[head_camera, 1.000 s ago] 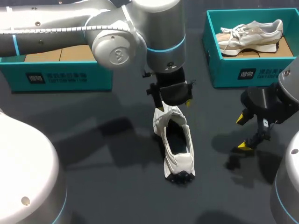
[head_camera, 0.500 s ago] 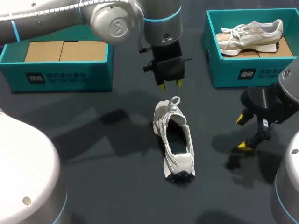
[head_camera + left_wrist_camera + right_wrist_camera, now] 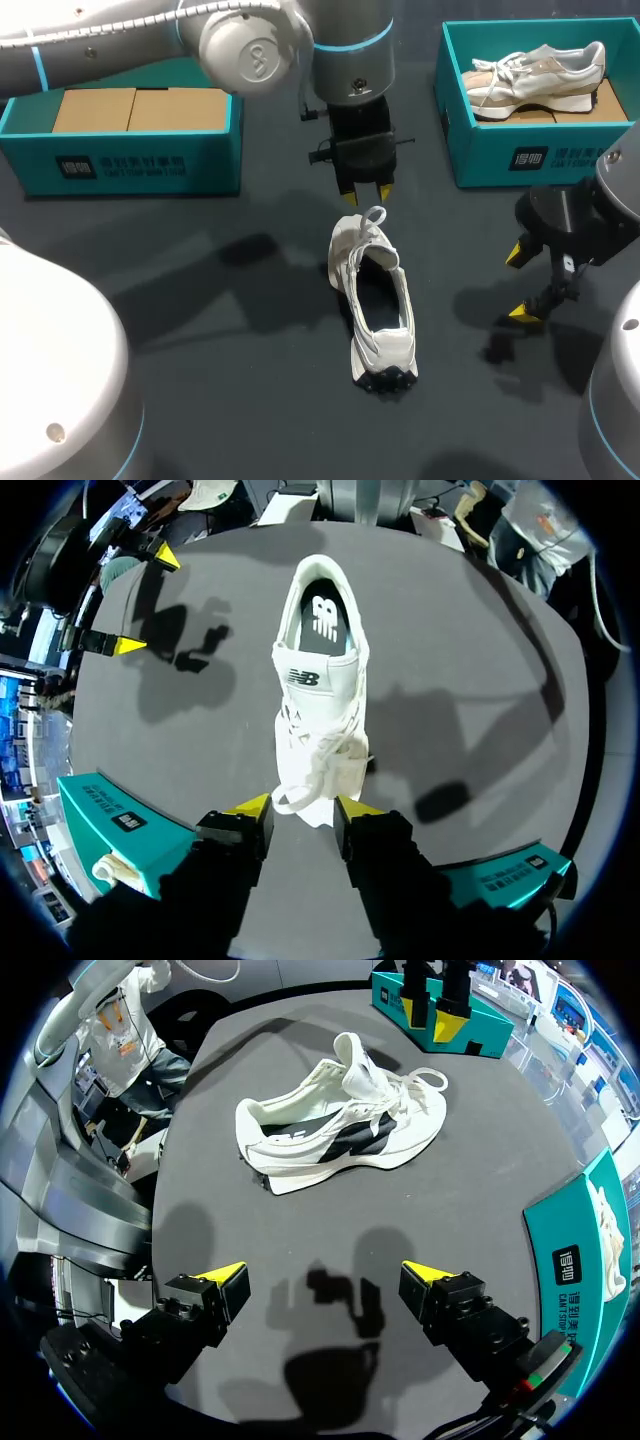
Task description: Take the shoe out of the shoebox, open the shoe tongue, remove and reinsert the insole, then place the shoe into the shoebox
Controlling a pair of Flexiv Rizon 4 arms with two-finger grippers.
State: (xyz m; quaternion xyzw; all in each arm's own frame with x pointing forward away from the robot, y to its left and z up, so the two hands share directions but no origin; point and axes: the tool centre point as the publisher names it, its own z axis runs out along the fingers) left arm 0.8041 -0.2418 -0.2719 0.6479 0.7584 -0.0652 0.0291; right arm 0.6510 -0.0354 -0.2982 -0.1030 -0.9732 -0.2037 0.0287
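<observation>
1. The dark grey desk (image 3: 200,300) carries all items.
2. The left arm (image 3: 250,40) enters from the far left corner and reaches to the middle of the desk's far half. The right arm (image 3: 580,215) stands at the right edge.
3. Two teal shoeboxes are present. The left shoebox (image 3: 140,165) sits along the far edge toward the left corner, with brown card visible inside. The right shoebox (image 3: 520,160) sits at the far right corner and holds a pale shoe (image 3: 540,75) lying on its side.
4. The white shoe (image 3: 375,290) is outside both boxes. It stands upright on its sole at the centre of the desk, toe toward the far edge, heel toward the near edge. The opening is exposed, and a lace loop stands up at the toe end.
5. The left gripper (image 3: 364,193) points down just above the toe end. Its fingers are slightly apart and hold nothing.
6. The right gripper (image 3: 517,284) hangs near the right edge, well apart from the shoe. Its fingers are spread wide and empty.
</observation>
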